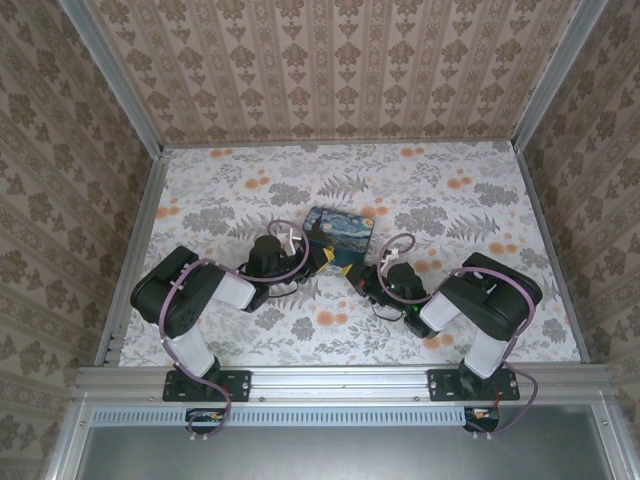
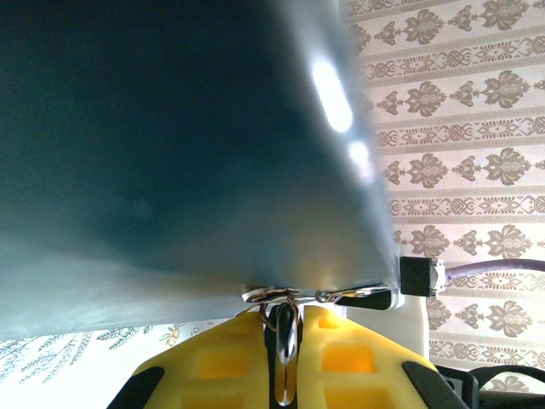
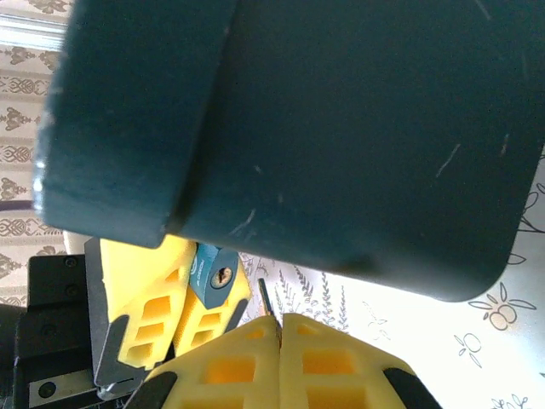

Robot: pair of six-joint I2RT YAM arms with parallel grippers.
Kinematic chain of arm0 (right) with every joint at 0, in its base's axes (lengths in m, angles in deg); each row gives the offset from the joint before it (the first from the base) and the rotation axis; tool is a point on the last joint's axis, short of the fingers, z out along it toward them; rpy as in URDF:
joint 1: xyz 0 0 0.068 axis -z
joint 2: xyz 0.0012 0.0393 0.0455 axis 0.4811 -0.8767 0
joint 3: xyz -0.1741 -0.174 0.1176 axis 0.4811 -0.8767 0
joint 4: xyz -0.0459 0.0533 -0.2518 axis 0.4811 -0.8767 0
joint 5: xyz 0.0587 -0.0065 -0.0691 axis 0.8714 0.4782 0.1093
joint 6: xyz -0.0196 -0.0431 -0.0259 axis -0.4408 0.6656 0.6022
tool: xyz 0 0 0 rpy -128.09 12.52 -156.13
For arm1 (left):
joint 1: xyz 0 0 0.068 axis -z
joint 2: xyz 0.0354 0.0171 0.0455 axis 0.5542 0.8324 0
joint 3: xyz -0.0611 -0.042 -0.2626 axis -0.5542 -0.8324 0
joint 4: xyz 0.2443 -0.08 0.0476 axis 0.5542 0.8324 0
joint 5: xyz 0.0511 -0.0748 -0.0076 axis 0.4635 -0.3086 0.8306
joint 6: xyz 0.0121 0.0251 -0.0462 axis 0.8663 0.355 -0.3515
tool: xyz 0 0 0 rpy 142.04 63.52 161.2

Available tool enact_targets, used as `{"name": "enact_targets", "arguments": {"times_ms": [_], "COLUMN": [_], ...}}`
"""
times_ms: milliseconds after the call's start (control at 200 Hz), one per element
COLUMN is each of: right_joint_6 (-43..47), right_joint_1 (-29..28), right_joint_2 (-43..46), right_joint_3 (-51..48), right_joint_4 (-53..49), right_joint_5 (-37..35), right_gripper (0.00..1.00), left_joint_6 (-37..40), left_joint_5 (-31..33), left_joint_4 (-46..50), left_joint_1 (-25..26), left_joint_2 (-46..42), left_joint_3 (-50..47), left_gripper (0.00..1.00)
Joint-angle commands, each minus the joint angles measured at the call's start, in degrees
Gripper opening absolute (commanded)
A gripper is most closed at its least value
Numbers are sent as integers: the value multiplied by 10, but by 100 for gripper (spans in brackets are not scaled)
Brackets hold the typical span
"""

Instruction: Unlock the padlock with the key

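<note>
The painted box [image 1: 338,235] sits close on the far side. The left claw [image 2: 286,324] pinches the padlock [image 3: 213,277]; the right claw [image 3: 279,324] pinches the key [image 3: 266,296].

No legible text, small print on padlock [image 3: 213,277] unreadable

A square box [image 1: 340,234] with a blue-and-yellow starry-night picture on top sits near the middle of the floral tabletop [image 1: 240,190]. Patterned beige wallpaper [image 1: 330,60] covers the surrounding walls; an aluminium rail [image 1: 340,381] lines the near edge.
</note>
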Motion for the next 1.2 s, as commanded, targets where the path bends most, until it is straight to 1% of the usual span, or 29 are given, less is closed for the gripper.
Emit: {"name": "enact_targets", "arguments": {"times_ms": [0, 725, 1195], "right_joint_6": [-9, -11, -10], "right_joint_1": [-4, -4, -4], "right_joint_2": [-12, -15, 3], "right_joint_3": [12, 25, 22], "right_joint_4": [26, 23, 15], "right_joint_5": [-15, -14, -13], "right_gripper": [0, 0, 0], "left_joint_6": [-2, 3, 10], "left_joint_5": [-10, -8, -2], "left_joint_4": [-37, -38, -35], "left_joint_1": [-4, -4, -4], "left_joint_2": [-1, 1, 2], "left_joint_3": [-5, -8, -13], "left_gripper": [0, 0, 0]}}
